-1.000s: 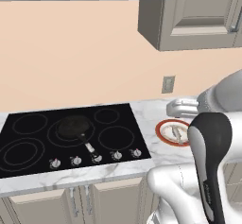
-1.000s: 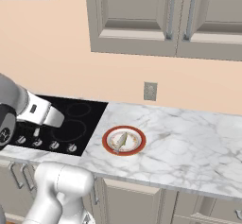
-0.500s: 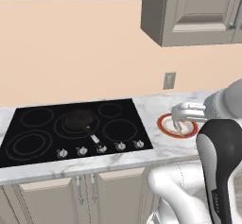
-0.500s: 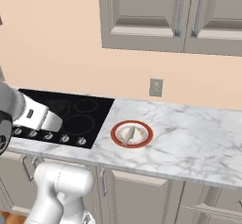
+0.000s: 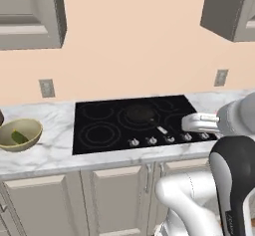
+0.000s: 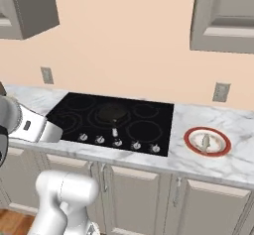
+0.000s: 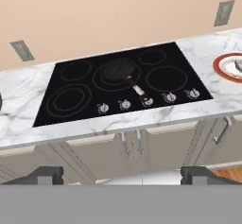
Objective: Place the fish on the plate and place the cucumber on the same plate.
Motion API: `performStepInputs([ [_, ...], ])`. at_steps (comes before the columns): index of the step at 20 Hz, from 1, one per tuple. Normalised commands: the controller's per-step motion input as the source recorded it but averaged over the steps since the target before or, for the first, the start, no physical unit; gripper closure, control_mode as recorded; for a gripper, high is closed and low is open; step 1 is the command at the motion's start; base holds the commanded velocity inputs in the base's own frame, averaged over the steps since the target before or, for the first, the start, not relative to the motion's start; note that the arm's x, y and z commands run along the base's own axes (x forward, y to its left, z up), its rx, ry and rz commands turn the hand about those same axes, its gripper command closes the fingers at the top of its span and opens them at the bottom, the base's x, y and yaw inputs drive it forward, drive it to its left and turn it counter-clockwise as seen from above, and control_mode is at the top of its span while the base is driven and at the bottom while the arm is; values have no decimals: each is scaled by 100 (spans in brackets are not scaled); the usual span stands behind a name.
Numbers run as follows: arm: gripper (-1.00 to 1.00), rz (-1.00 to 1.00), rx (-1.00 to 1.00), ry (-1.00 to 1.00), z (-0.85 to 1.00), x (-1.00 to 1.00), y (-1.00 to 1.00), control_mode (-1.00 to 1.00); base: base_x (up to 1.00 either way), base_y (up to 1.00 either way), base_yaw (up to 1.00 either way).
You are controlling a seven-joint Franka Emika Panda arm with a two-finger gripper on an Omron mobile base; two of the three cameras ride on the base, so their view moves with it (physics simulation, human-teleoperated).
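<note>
The red-rimmed plate (image 6: 191, 139) lies on the marble counter right of the cooktop, and the small silvery fish (image 6: 206, 141) rests on its white centre. The hand view cuts the plate (image 7: 226, 70) off at its right edge. At the far left, the dark green cucumber (image 5: 19, 137) lies inside a yellow-tan bowl (image 5: 31, 141). My gripper (image 7: 122, 175) is open, its fingertips (image 7: 46, 173) wide apart with nothing between them. It hangs in front of the cabinets, facing the cooktop, well away from both plate and bowl.
A black cooktop (image 5: 104, 130) with a row of knobs takes up the middle of the counter. A round black frying pan (image 5: 140, 113) sits on the centre burner, handle toward the knobs. Wall cabinets and a range hood hang above; wall outlets flank the stove.
The whole picture has shifted right: the base has driven left along the counter. The plate has left the left base view and the bowl with the cucumber has come into it.
</note>
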Motion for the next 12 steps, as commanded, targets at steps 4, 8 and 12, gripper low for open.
performStepInputs([
  [4,-100,0,0,0,0,0,0,100,1,100,0],
  [8,-100,0,0,0,0,0,0,100,17,100,-5],
  [12,-100,0,0,0,0,0,0,100,26,100,-17],
])
